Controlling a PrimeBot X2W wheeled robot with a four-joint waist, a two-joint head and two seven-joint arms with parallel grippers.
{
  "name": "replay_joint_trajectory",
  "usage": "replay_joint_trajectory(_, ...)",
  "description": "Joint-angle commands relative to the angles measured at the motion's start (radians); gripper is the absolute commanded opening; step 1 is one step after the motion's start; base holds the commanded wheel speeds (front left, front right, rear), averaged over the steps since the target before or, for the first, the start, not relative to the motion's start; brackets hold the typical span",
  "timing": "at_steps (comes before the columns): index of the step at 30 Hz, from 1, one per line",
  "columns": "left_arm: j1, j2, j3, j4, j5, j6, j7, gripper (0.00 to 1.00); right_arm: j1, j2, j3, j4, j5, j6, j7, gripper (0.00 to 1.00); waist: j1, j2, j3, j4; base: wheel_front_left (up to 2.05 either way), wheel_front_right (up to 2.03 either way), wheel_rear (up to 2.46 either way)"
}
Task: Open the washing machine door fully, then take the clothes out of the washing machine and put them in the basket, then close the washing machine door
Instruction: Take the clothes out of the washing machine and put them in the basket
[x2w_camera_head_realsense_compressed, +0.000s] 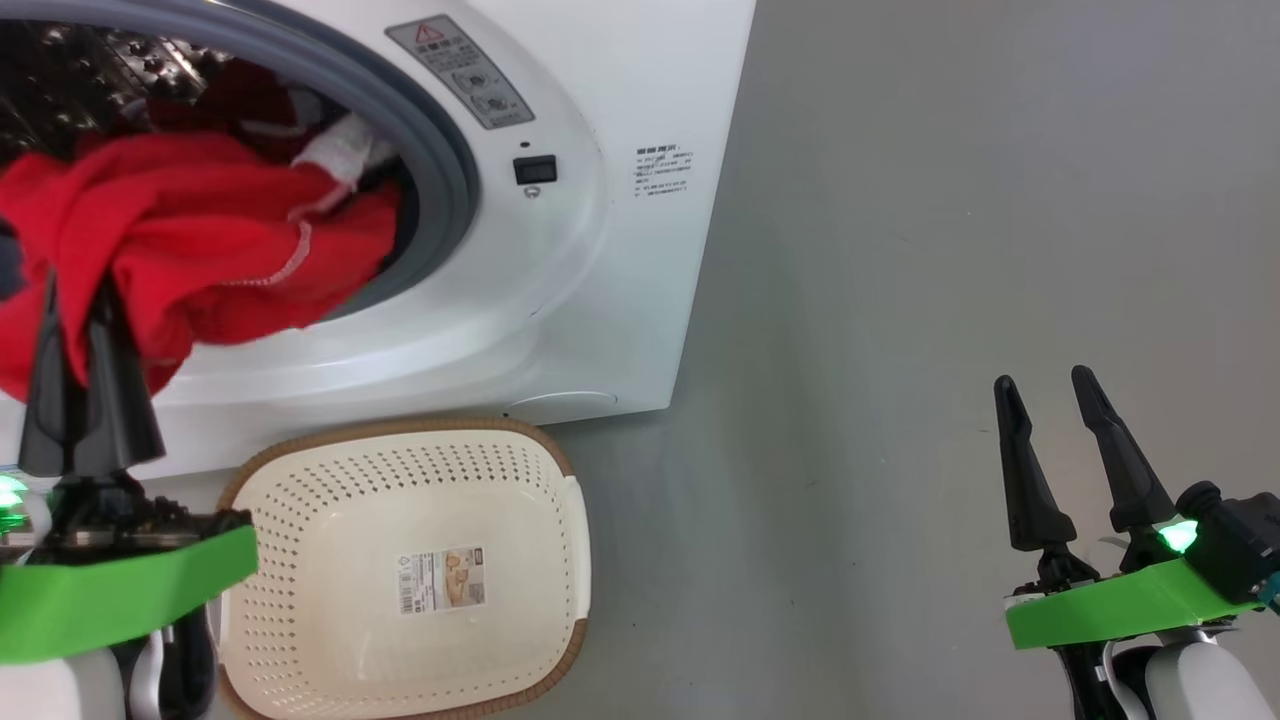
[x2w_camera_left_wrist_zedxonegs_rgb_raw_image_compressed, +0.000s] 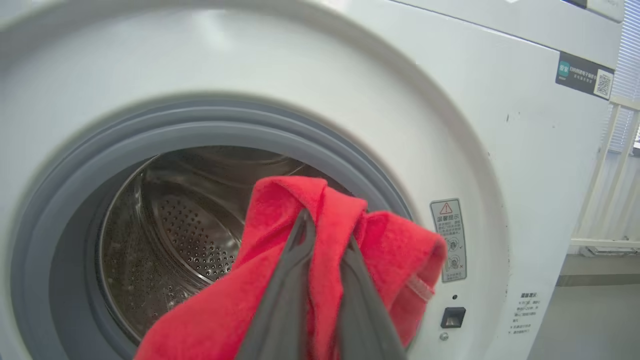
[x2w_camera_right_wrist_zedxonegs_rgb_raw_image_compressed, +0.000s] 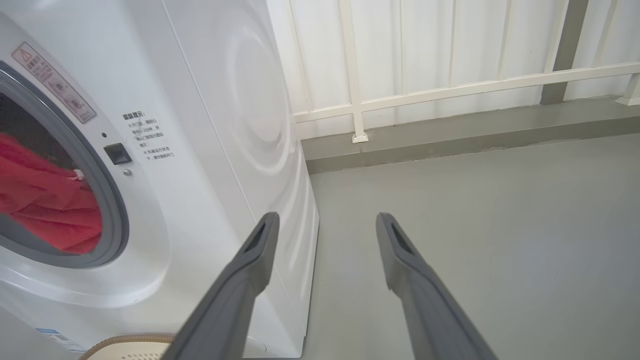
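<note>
The washing machine (x2w_camera_head_realsense_compressed: 620, 300) stands with its mouth uncovered; the washing machine door is out of view. Red clothes (x2w_camera_head_realsense_compressed: 210, 240) spill from the steel drum (x2w_camera_left_wrist_zedxonegs_rgb_raw_image_compressed: 190, 235) over the grey gasket, with a pale piece (x2w_camera_head_realsense_compressed: 345, 150) behind them. My left gripper (x2w_camera_head_realsense_compressed: 75, 290) is shut on a fold of the red clothes (x2w_camera_left_wrist_zedxonegs_rgb_raw_image_compressed: 400, 260) in front of the opening, fingers (x2w_camera_left_wrist_zedxonegs_rgb_raw_image_compressed: 295, 280) pinching the cloth. The cream basket (x2w_camera_head_realsense_compressed: 400, 428) sits on the floor just below the opening, with nothing in it. My right gripper (x2w_camera_head_realsense_compressed: 1045, 385) hangs open far to the right, over bare floor (x2w_camera_right_wrist_zedxonegs_rgb_raw_image_compressed: 327, 220).
Grey floor (x2w_camera_head_realsense_compressed: 950, 250) stretches right of the machine. A white railing (x2w_camera_right_wrist_zedxonegs_rgb_raw_image_compressed: 450, 90) runs along the wall behind. The latch socket (x2w_camera_head_realsense_compressed: 534, 168) and a warning label (x2w_camera_head_realsense_compressed: 460, 70) sit right of the opening. The basket's brown rim (x2w_camera_right_wrist_zedxonegs_rgb_raw_image_compressed: 130, 342) peeks in below the machine's front.
</note>
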Motion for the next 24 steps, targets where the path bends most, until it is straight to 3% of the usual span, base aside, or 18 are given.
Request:
replay_joint_trajectory(1, 0.009, 0.012, 0.033, -0.065, 0.014, -0.006, -0.005, 0.0, 0.014, -0.015, 0.021, -0.022, 0.0, 0.0, -0.006, 1.0, 0.0, 0.0, 0.001, 0.001, 0.0, 0.0, 0.0)
replay_joint_trajectory(10, 0.034, 0.005, 0.036, -0.107, 0.012, -0.006, -0.005, 0.0, 0.01, -0.015, 0.027, -0.021, 0.002, 0.0, -0.006, 1.0, 0.0, 0.0, 0.004, -0.006, 0.0, 0.0, 0.0)
replay_joint_trajectory(24, 0.075, 0.004, 0.032, 0.189, -0.01, -0.006, -0.005, 0.0, -0.013, -0.008, 0.032, -0.026, 0.003, 0.0, -0.006, 1.0, 0.0, 0.0, 0.058, -0.019, 0.0, 0.0, 0.0)
